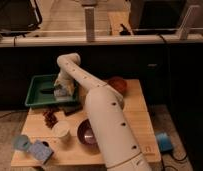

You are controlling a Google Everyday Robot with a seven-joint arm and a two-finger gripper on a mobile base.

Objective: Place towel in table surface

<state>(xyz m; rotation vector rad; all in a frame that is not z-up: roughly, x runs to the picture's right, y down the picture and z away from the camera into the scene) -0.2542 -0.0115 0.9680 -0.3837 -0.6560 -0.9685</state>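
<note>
- Blue objects (32, 147): two, at the front-left corner of the wooden table (140, 125).
- Green tray (35, 95): back-left of the table.
- Brown cluster (50, 118) and white cup (61, 131): in front of the tray.
- Gripper (61, 91): low over the tray's right end; spread or closed cannot be told.
- Towel (69, 88): pale bundle at the gripper, over the tray's right end.
- Purple bowl (86, 134): front centre.
- Reddish bowl (117, 85): back right.

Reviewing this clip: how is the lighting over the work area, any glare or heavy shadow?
Camera view: the table is evenly, warmly lit, with no glare. Camera view: the dark band behind it is nearly black, while the floor beyond is bright. Camera view: the gripper hangs over the green tray, in dimmer light than the pale arm.
</note>
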